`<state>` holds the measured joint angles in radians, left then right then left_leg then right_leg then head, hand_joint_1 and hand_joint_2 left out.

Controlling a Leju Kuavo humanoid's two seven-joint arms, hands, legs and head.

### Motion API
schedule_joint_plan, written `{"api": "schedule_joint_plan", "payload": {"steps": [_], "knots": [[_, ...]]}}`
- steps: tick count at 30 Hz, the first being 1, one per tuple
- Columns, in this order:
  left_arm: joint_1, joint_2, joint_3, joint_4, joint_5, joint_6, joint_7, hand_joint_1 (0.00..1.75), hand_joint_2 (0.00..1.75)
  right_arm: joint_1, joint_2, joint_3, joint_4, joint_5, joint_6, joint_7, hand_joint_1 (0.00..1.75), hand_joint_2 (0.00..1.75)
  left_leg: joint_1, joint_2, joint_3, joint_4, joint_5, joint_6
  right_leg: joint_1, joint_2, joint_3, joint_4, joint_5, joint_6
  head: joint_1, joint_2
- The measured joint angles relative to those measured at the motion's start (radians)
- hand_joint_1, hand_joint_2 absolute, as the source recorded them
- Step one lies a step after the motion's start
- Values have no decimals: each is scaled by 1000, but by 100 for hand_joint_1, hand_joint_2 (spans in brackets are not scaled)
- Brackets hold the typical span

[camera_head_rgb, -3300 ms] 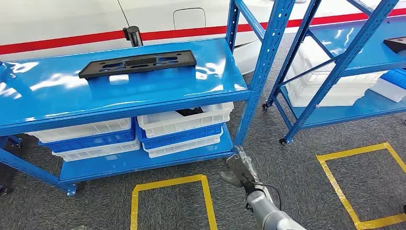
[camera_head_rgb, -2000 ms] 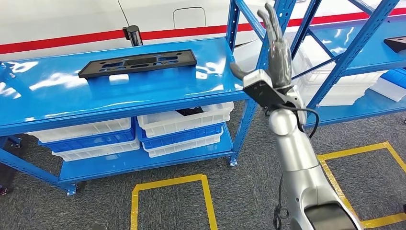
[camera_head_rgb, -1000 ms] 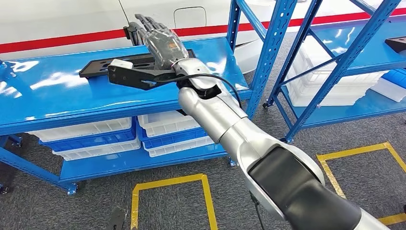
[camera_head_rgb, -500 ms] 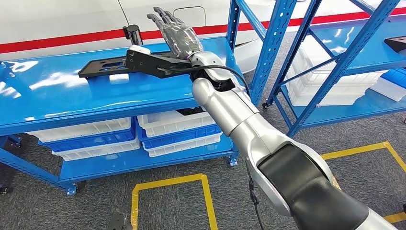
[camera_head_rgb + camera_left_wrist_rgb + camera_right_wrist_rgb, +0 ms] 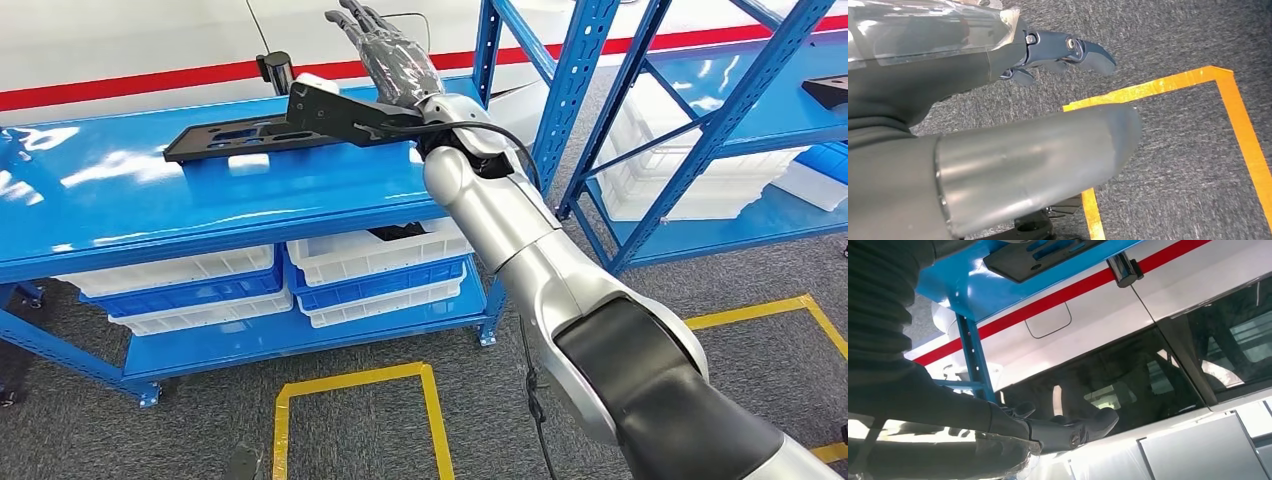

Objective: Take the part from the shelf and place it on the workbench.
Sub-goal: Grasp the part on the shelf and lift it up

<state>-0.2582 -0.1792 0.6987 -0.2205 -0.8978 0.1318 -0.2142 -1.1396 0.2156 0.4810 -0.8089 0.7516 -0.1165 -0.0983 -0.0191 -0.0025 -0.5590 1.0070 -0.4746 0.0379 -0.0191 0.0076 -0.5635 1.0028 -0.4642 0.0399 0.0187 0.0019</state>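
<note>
A long flat black part [image 5: 235, 138] with cut-outs lies on the top of the blue shelf [image 5: 120, 200]. My right arm reaches over the shelf. Its right hand [image 5: 388, 50] hovers in the air past the part's right end, fingers stretched out and apart, holding nothing and not touching the part. The wrist bracket [image 5: 335, 112] hides the part's right end. In the right wrist view the part [image 5: 1045, 255] lies beyond the right hand [image 5: 1068, 432]. My left hand [image 5: 1058, 50] hangs over the floor, empty with loose fingers.
White and blue bins [image 5: 370, 265] are stacked on the lower shelf. A blue upright post [image 5: 560, 110] stands just right of my arm. A second blue rack [image 5: 740, 90] carries another black part [image 5: 828, 92]. Yellow tape squares [image 5: 350, 385] mark the carpet. A white vehicle with a red stripe [image 5: 150, 75] stands behind.
My right arm rose from near the floor and swung over the shelf. In the last second its hand drifted rightward and farther back, off the part's right end.
</note>
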Motion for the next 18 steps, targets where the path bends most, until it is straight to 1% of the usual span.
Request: {"api": "schedule_joint_plan", "payload": {"steps": [6, 10, 12, 13, 14, 15, 16, 17, 18], "knots": [[13, 12, 18, 0, 24, 16, -8, 0, 0, -4, 12, 3, -19, -11, 21, -10, 0, 175, 0, 0, -3, 4, -1, 1, -4, 0, 0, 0, 1, 1, 0, 0], [22, 20, 36, 0, 39, 27, -18, 0, 0, -18, 28, 6, -17, -36, 23, -31, 0, 175, -1, -1, -9, 9, -1, 2, -8, 0, -3, -2, 4, 7, 0, 0], [24, 24, 45, 0, 45, 32, -21, 0, 0, -28, 38, 7, -13, -43, 18, -45, 0, 175, 4, 1, -7, 3, 3, 9, -7, 0, -6, -1, 4, 11, 0, 0], [25, 25, 48, 0, 47, 34, -21, 0, 0, -32, 42, 7, -11, -44, 14, -49, 0, 175, 7, 3, -5, -2, 7, 14, -6, -1, -15, 12, -3, 11, 0, 0], [26, 26, 50, 0, 48, 34, -21, 0, 0, -35, 44, 7, -8, -45, 11, -53, 0, 175, 11, 4, -3, -7, 10, 19, -3, -2, -33, 46, -18, 7, 1, 0], [26, 27, 52, 0, 48, 34, -21, 0, 0, -37, 46, 7, -6, -45, 8, -55, 0, 175, 13, 6, -2, -10, 13, 21, -2, -3, -64, 104, -42, 2, 1, 0], [28, 27, 55, 0, 49, 34, -21, 0, 0, -39, 48, 8, -2, -46, 6, -58, 0, 175, 14, 6, -3, -10, 13, 23, -1, -4, -102, 178, -68, -3, 2, 0], [29, 28, 59, 0, 49, 34, -21, 0, 0, -38, 49, 8, 3, -48, 5, -60, 0, 175, 13, 7, -4, -10, 13, 23, -1, -4, -140, 251, -90, -6, 2, 0], [31, 28, 62, 0, 51, 35, -21, 0, 0, -38, 50, 9, 8, -49, 5, -63, 0, 175, 13, 7, -4, -10, 12, 22, -1, -4, -168, 299, -99, -5, 2, 0]]}}
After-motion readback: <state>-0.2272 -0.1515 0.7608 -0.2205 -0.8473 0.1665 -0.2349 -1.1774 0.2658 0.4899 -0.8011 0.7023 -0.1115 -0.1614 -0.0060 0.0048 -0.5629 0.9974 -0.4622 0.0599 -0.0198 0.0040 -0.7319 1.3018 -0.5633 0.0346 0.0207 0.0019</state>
